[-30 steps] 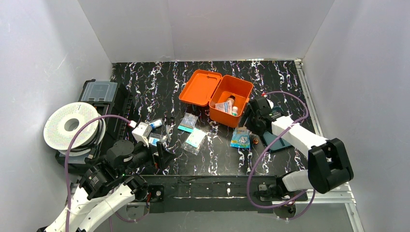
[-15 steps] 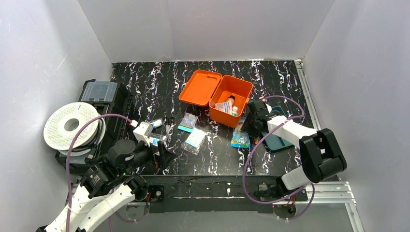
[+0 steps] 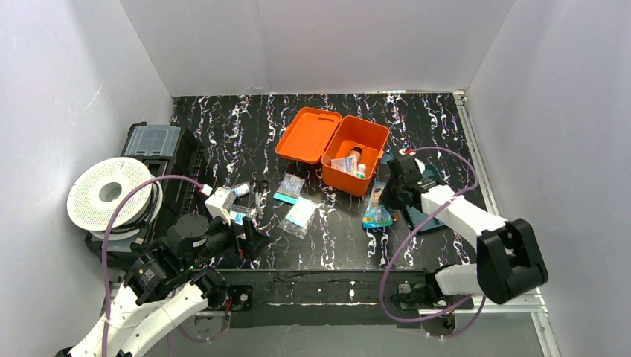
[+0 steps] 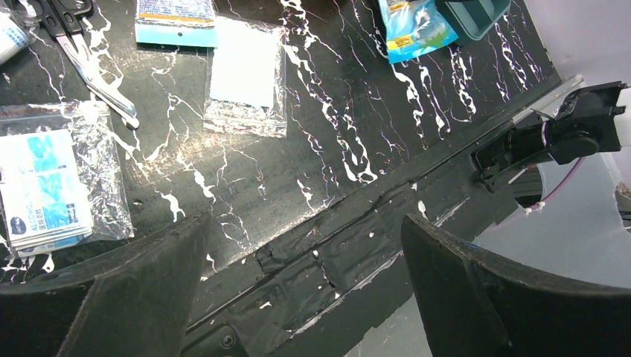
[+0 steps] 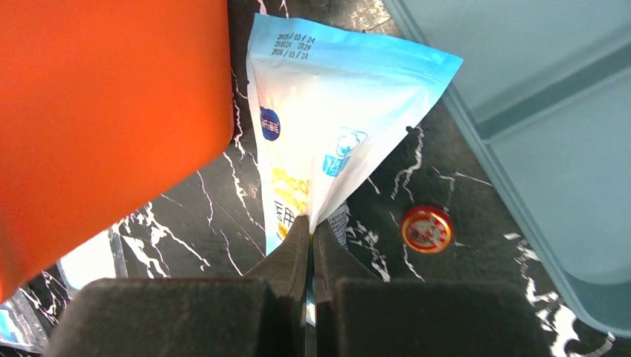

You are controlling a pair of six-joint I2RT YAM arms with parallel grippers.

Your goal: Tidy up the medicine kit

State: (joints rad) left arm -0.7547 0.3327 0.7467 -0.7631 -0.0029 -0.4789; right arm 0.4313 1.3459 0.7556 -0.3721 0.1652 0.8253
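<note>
The medicine kit (image 3: 356, 152) is an orange box standing open at the back middle, lid (image 3: 307, 134) folded out to the left, small bottles and packets inside. Its orange wall (image 5: 111, 111) fills the left of the right wrist view. My right gripper (image 5: 311, 230) is shut on the right edge of a blue and white pouch (image 5: 335, 126), which is just right of the kit. From above, the pouch (image 3: 376, 207) is at that gripper (image 3: 390, 195). My left gripper (image 4: 303, 223) is open over the table's near edge, holding nothing.
A dark teal tray (image 5: 551, 111) lies right of the pouch, with a small round red tin (image 5: 426, 229) beside it. Clear sachets (image 3: 301, 216) and scissors (image 4: 97, 74) lie mid-table. A black case (image 3: 152, 141) and a white spool (image 3: 111, 195) sit at the left.
My right gripper has closed on the pouch. The left arm has not moved.
</note>
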